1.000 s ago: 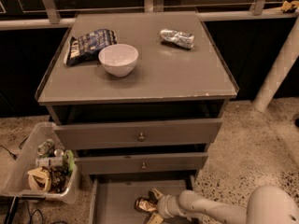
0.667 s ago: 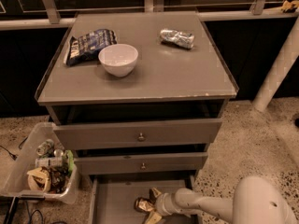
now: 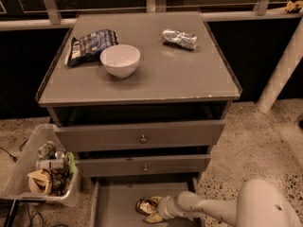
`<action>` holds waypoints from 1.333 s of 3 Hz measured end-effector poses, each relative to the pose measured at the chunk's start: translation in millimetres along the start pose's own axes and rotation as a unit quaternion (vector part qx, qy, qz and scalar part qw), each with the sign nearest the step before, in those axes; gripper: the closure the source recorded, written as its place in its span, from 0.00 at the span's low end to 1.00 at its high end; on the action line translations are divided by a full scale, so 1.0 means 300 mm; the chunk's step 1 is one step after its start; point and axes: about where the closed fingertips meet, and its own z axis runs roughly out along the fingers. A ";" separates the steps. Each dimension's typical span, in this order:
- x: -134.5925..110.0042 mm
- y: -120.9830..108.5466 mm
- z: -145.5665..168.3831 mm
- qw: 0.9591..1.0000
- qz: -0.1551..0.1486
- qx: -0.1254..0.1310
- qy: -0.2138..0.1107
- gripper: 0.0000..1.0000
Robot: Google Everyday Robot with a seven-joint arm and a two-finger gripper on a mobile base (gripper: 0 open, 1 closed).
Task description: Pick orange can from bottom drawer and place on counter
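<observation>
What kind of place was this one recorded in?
Likely an indoor robot test area rather than a home: a grey cabinet on speckled floor, a clear bin of assorted items beside it, a railing behind. The hand is low in the bottom drawer, at the orange can.

The gripper (image 3: pixel 152 209) sits low in the bottom drawer (image 3: pixel 116 207), against the orange can (image 3: pixel 143 205), and hides the can's right end. The lower picture edge cuts off the drawer's front and the arm (image 3: pixel 208 207) at its wide white end. Items in the plastic bin (image 3: pixel 23 155) are too small to identify.
</observation>
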 end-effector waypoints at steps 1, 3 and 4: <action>-0.004 0.004 -0.001 1.000 0.000 -0.003 -0.003 0.65; -0.133 0.009 -0.209 0.998 -0.012 -0.051 -0.041 1.00; -0.230 0.020 -0.376 0.996 -0.030 -0.068 -0.049 1.00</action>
